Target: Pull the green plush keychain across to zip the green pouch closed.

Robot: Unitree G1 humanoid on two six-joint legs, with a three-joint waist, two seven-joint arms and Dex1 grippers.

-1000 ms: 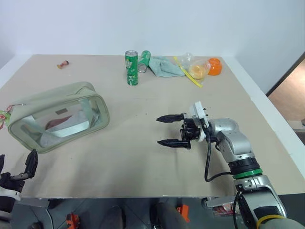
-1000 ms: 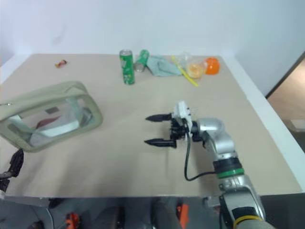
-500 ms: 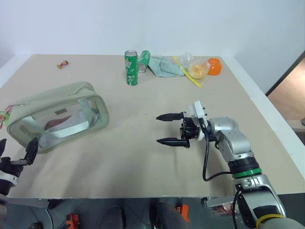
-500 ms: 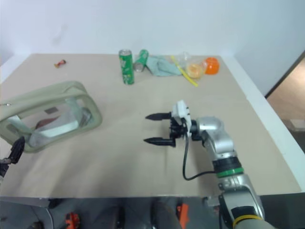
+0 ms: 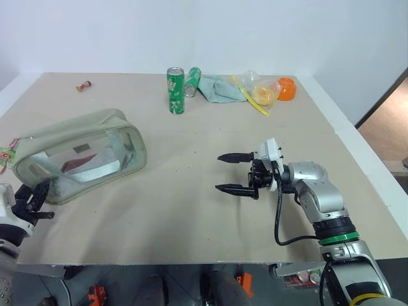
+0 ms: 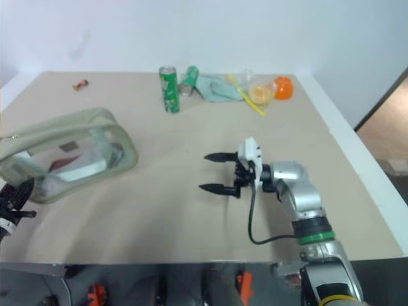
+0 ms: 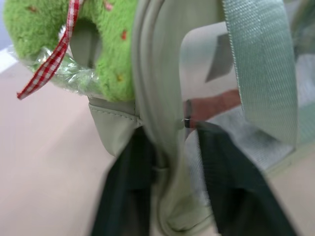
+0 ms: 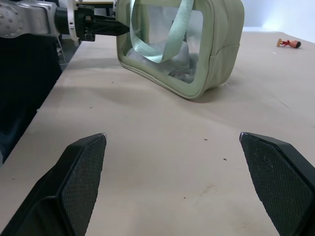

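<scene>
The green pouch [image 5: 80,156] lies on its side at the table's left, its clear panel facing me, with folded items inside. At its left end hangs the green plush keychain [image 7: 106,44] with a red-checked ribbon, also at the picture's edge in the left eye view [image 5: 5,156]. My left gripper [image 5: 37,196] is at the pouch's near-left corner; in the left wrist view its fingers [image 7: 133,167] pinch the pouch's seam just below the keychain. My right gripper [image 5: 220,173] hovers open over mid-table, pointing left towards the pouch [image 8: 197,49], well apart from it.
At the back stand an upright green can [image 5: 176,89], a lying can [image 5: 193,81], a teal cloth [image 5: 220,89], a clear plastic bag with a round yellow-orange thing in it and an orange cup [image 5: 287,88]. A small figurine [image 5: 83,85] lies back left. Bare table [image 5: 172,210] separates the grippers.
My left gripper has moved forward from the table's near edge to the pouch's near-left corner and closed on its seam. The right gripper has stayed open and about where it was.
</scene>
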